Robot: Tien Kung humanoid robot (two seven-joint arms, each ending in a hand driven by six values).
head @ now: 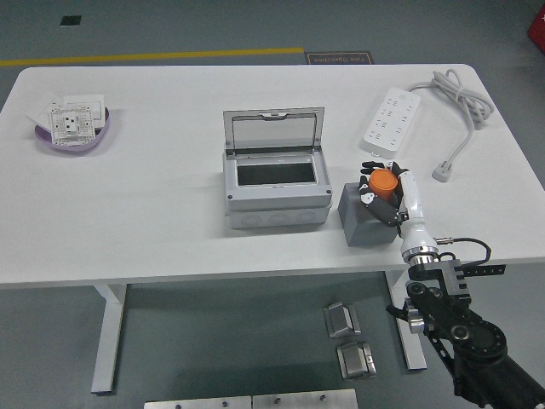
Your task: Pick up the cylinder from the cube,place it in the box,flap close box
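right robot hand (381, 189) wrapped around the orange cylinder (382, 181), fingers clamped on it | cylinder sitting on top of the grey cube (362, 221) near the bench's (153, 221) front edge, right side | grey box (274, 194) just left of the cube, mid-bench, clear lid (273, 130) flipped up | no left arm showing

Count of what I can see on and under the table (153, 213)

I count one orange cylinder (382, 181), one grey cube (364, 223), one grey box (277, 192) with one raised flap (273, 130), one robot hand (390, 194), one white power strip (392, 118) near the far right corner, one purple bowl (75, 139) near the far left corner, and two metal parts (349, 338) on the floor.
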